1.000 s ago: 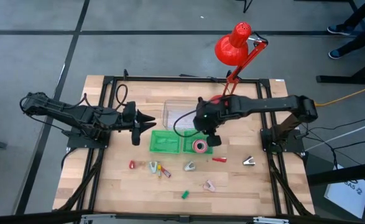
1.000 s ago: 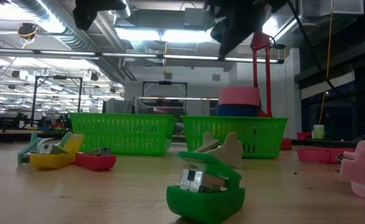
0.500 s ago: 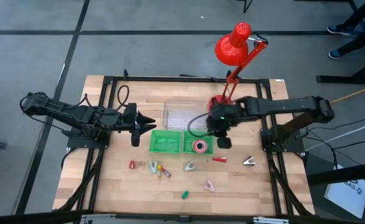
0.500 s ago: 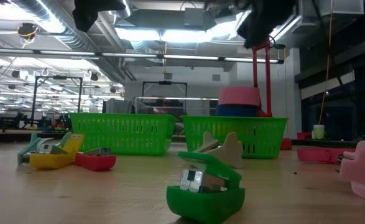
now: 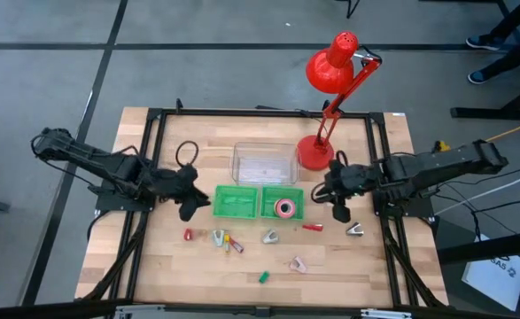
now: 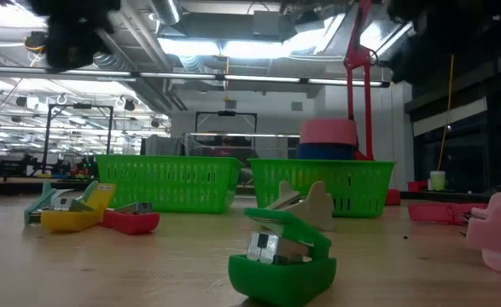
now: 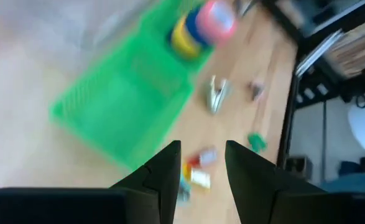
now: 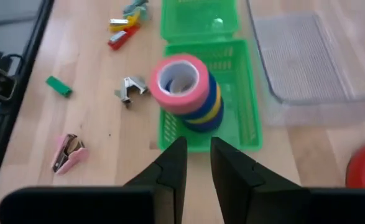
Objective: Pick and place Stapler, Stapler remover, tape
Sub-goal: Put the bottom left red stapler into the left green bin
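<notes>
Tape (image 5: 285, 208) sat stacked in the right green basket (image 5: 297, 213), pink roll on top. The right gripper (image 5: 337, 206) hovered just beside that basket, empty, fingers slightly apart. Staplers (image 5: 227, 240) lay nearer the left gripper (image 5: 191, 206), also narrowly parted and empty, beside the left basket (image 5: 220, 211).

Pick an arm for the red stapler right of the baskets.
Right. Its gripper hangs empty just beside the red stapler; the left gripper sits beyond the green baskets.
</notes>
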You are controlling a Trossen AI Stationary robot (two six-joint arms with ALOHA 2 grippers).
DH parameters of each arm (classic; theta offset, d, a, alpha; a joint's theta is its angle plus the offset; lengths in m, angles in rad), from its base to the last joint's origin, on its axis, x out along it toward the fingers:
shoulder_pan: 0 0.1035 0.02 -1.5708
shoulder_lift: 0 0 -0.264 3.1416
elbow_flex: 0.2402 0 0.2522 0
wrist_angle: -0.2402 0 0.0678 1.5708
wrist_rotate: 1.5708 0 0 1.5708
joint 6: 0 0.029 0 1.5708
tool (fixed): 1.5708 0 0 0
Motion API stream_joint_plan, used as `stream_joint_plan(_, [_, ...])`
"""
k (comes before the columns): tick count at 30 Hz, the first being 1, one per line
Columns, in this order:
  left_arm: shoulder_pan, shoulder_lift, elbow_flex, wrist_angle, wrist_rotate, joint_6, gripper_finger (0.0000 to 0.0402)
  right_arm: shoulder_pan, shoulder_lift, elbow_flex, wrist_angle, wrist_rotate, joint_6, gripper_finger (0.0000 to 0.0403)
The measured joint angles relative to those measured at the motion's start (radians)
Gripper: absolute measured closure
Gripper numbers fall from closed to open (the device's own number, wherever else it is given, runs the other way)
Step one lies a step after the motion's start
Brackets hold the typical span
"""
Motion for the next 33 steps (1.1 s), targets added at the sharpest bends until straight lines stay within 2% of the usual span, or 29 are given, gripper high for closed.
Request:
stream_joint_plan(5, [-0.05, 0.029, 0.0, -0.12, 0.133, -0.314, 0.0279, 0.006, -0.051, -0.102, 0.002, 0.047, 0.101, 0.0331])
stream_joint_plan(8, [-0.089, 0.062, 0.0, -0.165, 0.147, -0.506, 0.0279, 0.007, -0.051, -0.136, 0.003, 0.046, 0.091, 0.0331])
stream_joint_plan(12, [-0.143, 0.128, 0.0, -0.16, 0.143, -0.632, 0.0279, 0.007, -0.051, -0.176, 0.005, 0.035, 0.196, 0.0331])
stream_joint_plan(17, [-0.184, 0.225, 0.0, -0.16, 0.166, -0.868, 0.0279, 0.021, -0.091, -0.242, 0.13, 0.038, 0.067, 0.0331])
stream_joint_plan(23, [-0.197, 0.319, 0.0, -0.178, 0.304, -0.906, 0.0279, 0.024, -0.211, -0.378, 0.407, 0.011, -0.032, 0.0331])
stream_joint_plan(27, [-0.21, 0.356, 0.0, -0.22, 0.314, -0.919, 0.0279, 0.023, -0.308, -0.468, 0.531, 0.01, -0.077, 0.0331])
stream_joint_plan(33, [-0.236, 0.373, 0.0, -0.255, 0.295, -0.936, 0.0278, 0.024, -0.449, -0.557, 0.56, 0.012, -0.122, 0.0331])
